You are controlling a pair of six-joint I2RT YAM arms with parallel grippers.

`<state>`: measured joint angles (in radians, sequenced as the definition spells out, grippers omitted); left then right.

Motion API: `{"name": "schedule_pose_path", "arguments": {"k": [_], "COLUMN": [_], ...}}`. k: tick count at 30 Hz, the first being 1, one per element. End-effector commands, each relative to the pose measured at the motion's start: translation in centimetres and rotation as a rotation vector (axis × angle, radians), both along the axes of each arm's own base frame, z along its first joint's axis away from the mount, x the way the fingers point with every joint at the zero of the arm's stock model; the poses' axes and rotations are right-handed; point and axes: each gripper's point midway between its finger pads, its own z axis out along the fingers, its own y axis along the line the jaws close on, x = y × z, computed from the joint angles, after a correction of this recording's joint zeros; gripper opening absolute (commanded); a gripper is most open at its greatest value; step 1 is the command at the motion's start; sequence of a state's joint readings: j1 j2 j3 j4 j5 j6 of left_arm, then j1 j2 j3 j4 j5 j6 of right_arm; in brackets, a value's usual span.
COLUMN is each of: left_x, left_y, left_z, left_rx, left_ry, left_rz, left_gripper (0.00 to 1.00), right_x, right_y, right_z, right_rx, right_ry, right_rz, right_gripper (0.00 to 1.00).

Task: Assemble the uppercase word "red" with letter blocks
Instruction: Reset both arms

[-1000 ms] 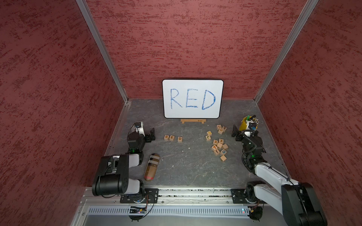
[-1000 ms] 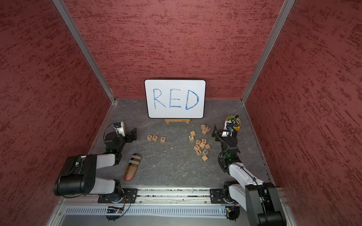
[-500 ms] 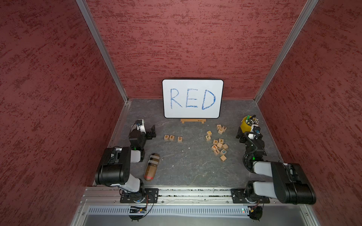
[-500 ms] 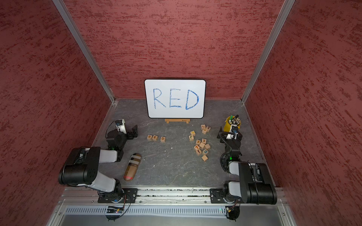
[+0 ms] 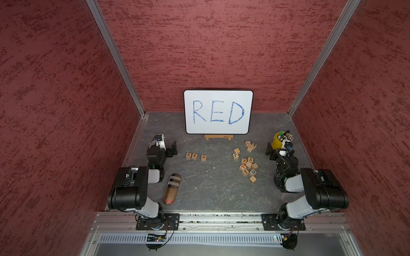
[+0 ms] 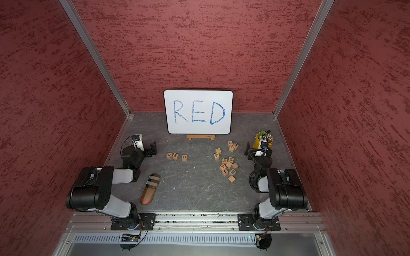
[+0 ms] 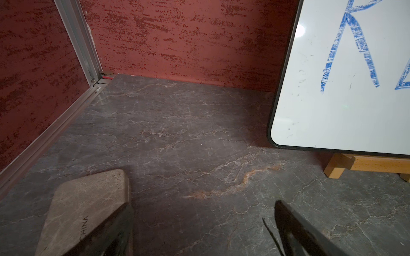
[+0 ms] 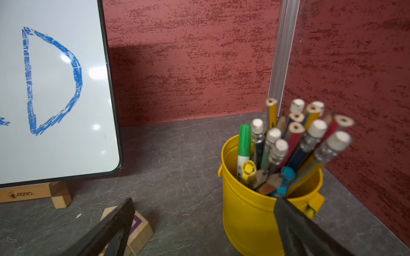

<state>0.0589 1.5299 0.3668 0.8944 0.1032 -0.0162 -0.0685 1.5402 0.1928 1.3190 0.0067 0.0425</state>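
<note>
Letter blocks [image 5: 194, 156] near open left jaws, apart.

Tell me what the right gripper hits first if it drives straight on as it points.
Probably the yellow pencil cup, standing close ahead of the right gripper, in line with one of its open fingers; how near is hard to tell.

Open bench [image 5: 213, 184] runs between the R-E-D row [image 5: 194, 156] at left and loose blocks [image 5: 244, 161] at right; whiteboard [image 5: 218, 112] bars the far side.
</note>
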Motion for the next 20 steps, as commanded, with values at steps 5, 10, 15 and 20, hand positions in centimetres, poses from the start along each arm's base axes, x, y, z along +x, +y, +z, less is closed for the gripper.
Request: {"name": "schedule_pose_path", "arguments": {"k": [5,10,15,20], "left_x": [0.3,0.36,0.4,0.37], "left_y": [-0.1,-0.08,-0.17,-0.16], "left_z": [0.33,0.33,0.33,0.34], "left_rx": [0.018,0.02,0.022,0.024], "left_ry": [-0.007,-0.006,-0.005,-0.006], "left_rz": [-0.002,0.0,0.001,0.001], "left_gripper": [1.0,0.99,0.99,0.99], "right_x": [0.61,0.6,0.58,0.59], "right_y": [0.44,0.44,0.4,0.45], "right_z": [1.11,1.07,1.03,1.02], "right_rx": [-0.016,-0.017,-0.016,-0.016], "right_ry": [-0.03,-0.029,-0.028,-0.027], "right_rz": [0.022,0.022,0.021,0.022], "right_gripper": [0.99,0.99,0.99,0.99]}}
